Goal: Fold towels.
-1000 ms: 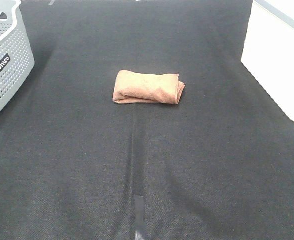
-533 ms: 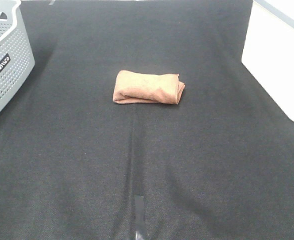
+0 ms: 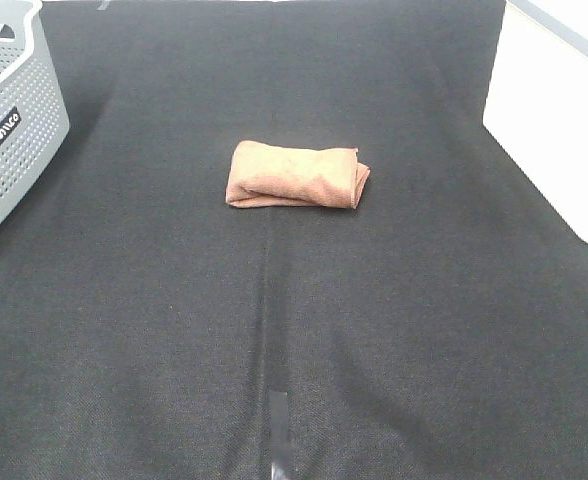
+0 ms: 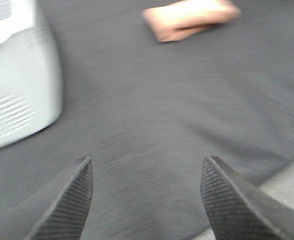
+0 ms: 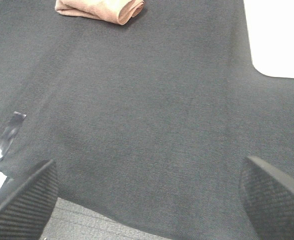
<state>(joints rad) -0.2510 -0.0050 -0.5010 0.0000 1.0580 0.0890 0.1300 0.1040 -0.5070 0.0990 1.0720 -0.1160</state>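
Towel folded on the surface; both tools empty and well clear of it.

The brown towel (image 3: 296, 176) lies as a compact folded bundle near the middle of the black surface (image 3: 394, 330), between the grey basket (image 3: 14, 120) and the white bin (image 3: 564, 130), touching neither. The left tool (image 4: 146, 192) is partly open with nothing between its fingers; the right tool (image 5: 149, 192) is wide and likewise empty. Judged risk: the fold appears loose and rounded at one end, so any further pinch taking only the top layer could peel the bundle open. The left wrist view is blurred, so layer edges cannot be confirmed from it.
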